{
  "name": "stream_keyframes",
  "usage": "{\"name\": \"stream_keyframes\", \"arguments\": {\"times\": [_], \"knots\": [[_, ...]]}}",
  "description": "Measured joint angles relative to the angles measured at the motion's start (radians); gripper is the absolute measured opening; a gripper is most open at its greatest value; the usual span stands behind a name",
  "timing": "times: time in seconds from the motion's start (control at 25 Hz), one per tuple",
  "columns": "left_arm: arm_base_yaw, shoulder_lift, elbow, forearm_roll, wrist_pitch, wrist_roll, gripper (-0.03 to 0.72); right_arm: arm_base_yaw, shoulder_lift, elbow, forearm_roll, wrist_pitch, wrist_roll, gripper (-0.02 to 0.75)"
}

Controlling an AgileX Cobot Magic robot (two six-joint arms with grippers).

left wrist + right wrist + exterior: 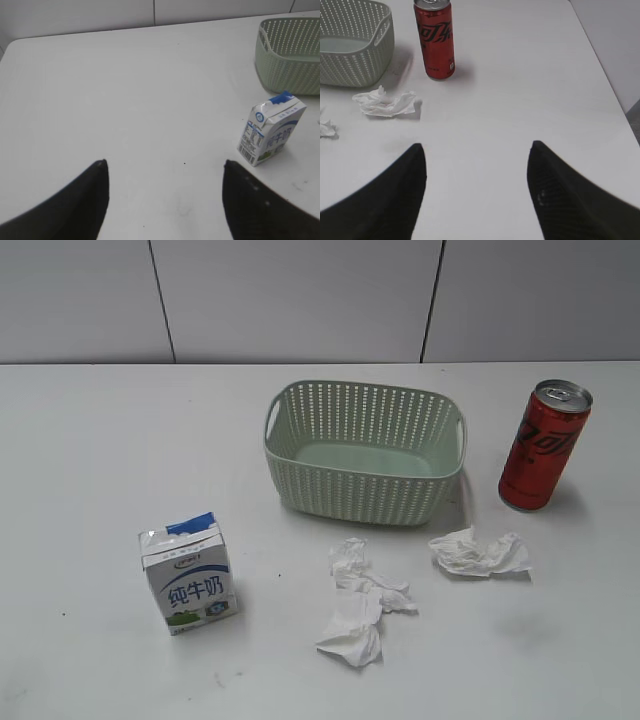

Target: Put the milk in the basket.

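The milk (188, 578) is a small white carton with a blue top and green patch, upright on the table at the front left; it also shows in the left wrist view (270, 131). The pale green basket (365, 487) stands empty at the middle back, and shows in the left wrist view (286, 65) and the right wrist view (350, 62). My left gripper (165, 162) is open and empty, to the left of the milk and short of it. My right gripper (477, 145) is open and empty, over bare table to the right of the basket. Neither gripper shows in the exterior view.
A red can (542, 446) stands right of the basket, also in the right wrist view (435, 40). Crumpled white tissues lie in front of the basket, one at the middle (360, 605) and one to its right (480, 553). The table's right edge (600, 65) runs near the right gripper.
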Motion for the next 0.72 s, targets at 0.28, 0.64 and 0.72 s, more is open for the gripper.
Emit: {"name": "stream_keyframes", "arguments": {"times": [0.28, 0.64, 0.72], "knots": [[0.0, 0.0, 0.0, 0.0, 0.0, 0.0, 0.525, 0.0, 0.0, 0.0, 0.0, 0.0, 0.0, 0.497], [0.0, 0.006, -0.034, -0.008, -0.214, 0.101, 0.525, 0.0, 0.0, 0.0, 0.0, 0.0, 0.0, 0.497], [0.0, 0.047, -0.038, -0.03, -0.296, 0.146, 0.525, 0.0, 0.0, 0.0, 0.0, 0.0, 0.0, 0.496]]}}
